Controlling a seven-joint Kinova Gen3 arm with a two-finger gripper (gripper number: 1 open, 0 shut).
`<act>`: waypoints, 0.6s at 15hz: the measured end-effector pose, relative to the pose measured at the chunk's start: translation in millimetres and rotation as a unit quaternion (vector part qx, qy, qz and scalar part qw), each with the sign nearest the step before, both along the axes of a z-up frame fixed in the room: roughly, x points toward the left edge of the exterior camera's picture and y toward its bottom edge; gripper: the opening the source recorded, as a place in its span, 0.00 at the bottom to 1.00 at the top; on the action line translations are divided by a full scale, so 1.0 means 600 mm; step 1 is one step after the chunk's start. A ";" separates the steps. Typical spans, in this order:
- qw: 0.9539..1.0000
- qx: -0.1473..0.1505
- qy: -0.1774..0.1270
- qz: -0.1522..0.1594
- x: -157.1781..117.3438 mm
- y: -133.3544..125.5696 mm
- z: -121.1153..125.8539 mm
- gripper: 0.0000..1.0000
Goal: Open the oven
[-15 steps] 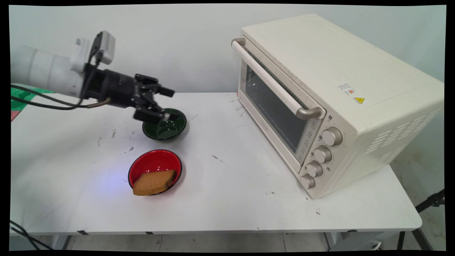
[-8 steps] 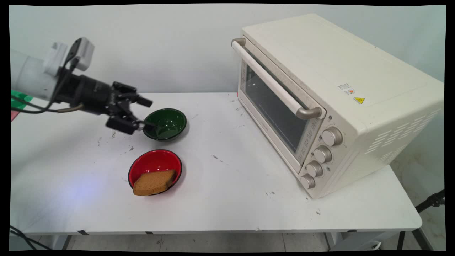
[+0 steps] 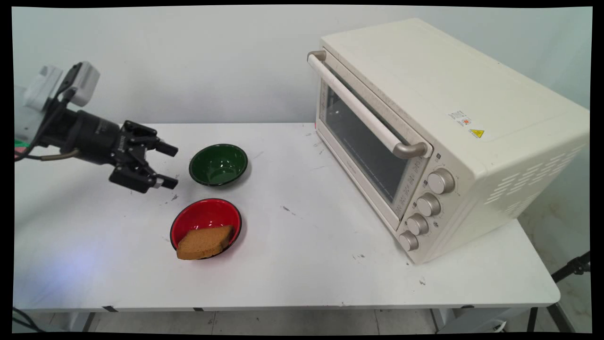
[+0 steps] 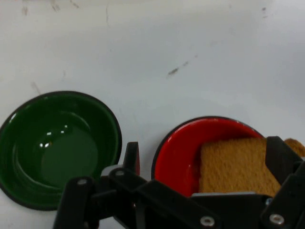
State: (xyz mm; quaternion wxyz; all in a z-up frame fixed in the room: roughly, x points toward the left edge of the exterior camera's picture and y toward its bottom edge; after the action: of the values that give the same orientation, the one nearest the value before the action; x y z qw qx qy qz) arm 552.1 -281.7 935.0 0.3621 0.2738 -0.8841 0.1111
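Observation:
My black gripper hangs open and empty above the table, just left of the green bowl and apart from it. The green bowl holds nothing. In front of it stands a red bowl with a brown slice of bread leaning over its near rim. In the hand view the green bowl lies at the left and the red bowl with the bread at the right, with one finger rising between the two bowls and the other in front of the bread.
A large cream toaster oven with its glass door shut takes up the right half of the white table. Several knobs line its front right side. Small dark scuffs mark the tabletop.
The gripper has drawn back to the left and slightly down, from over the green bowl's rim to a spot beside it. The bowls, the bread and the oven have not moved.

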 end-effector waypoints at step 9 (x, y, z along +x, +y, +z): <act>1.000 -0.002 0.004 0.005 0.001 0.024 -0.014 1.00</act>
State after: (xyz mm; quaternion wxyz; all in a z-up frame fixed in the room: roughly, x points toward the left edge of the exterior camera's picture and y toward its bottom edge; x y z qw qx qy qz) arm 552.8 -267.5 926.4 0.3658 0.2783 -0.8808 0.1137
